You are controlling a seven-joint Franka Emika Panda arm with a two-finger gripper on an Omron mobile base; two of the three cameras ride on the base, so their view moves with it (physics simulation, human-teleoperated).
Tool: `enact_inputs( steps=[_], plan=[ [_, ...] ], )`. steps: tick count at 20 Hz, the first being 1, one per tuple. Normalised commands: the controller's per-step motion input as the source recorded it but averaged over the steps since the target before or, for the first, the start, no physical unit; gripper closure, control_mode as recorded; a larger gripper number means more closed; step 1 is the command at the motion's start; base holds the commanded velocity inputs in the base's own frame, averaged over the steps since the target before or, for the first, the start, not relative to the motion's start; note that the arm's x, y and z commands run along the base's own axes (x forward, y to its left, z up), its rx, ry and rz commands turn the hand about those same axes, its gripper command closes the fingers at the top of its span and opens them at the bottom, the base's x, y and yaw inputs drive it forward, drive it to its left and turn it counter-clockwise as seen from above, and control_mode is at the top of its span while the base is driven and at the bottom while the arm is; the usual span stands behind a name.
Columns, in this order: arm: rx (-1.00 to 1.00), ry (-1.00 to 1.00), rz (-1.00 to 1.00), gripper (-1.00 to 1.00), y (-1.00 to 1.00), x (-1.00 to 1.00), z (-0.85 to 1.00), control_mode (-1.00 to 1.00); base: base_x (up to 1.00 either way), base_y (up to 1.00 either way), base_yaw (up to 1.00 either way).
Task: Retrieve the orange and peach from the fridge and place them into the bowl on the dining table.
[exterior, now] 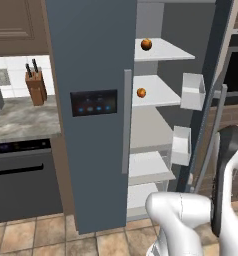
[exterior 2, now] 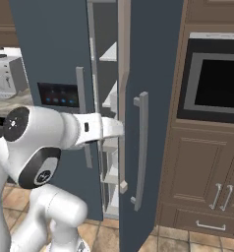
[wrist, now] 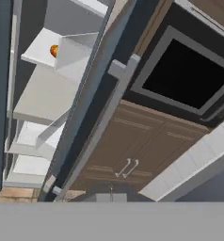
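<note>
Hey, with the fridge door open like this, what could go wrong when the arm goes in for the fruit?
The open right door stands close beside the arm, so a swing toward the shelves might clip it or its door bins. The two round fruits sit loose on separate shelves; a nudge could roll them. The hand is shut and must open first.

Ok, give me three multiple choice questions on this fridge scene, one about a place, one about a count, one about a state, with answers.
1. Where is the knife block?
A. On the counter left of the fridge
B. On a fridge shelf
C. On the floor

2. How many round orange fruits sit on the shelves?
A. One
B. Two
C. Four

3. The fridge's right door is:
A. Shut
B. Swung open
C. Missing

Answers: 1 A, it stands on the marble counter; 2 B, the upper fruit and the lower fruit; 3 B, shelves show past it.
</note>
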Motion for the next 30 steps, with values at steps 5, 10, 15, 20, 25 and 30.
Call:
enact_inputs(
  steps=[5,10,15,20,25,30],
  plan=[
    [-0.25,0.01,0.00,1.00,0.75,0.07,0.43,-1.00,0.00,0.00,0.00],
    [-0.14,0.05,0.00,1.00,0.45,0.27,0.05,-1.00,0.00,0.00,0.00],
    [-0.12,0.17,0.00,-1.00,0.58,0.41,0.00,-1.00,0.00,0.00,0.00],
    [-0.12,0.17,0.00,-1.00,0.48,0.46,0.00,-1.00,0.00,0.00,0.00],
    [-0.09,0.01,0.00,-1.00,0.07,0.47,0.00,-1.00,0.00,0.00,0.00],
    [-0.07,0.00,0.00,-1.00,0.00,0.53,-0.21,-1.00,0.00,0.00,0.00]
  ],
)
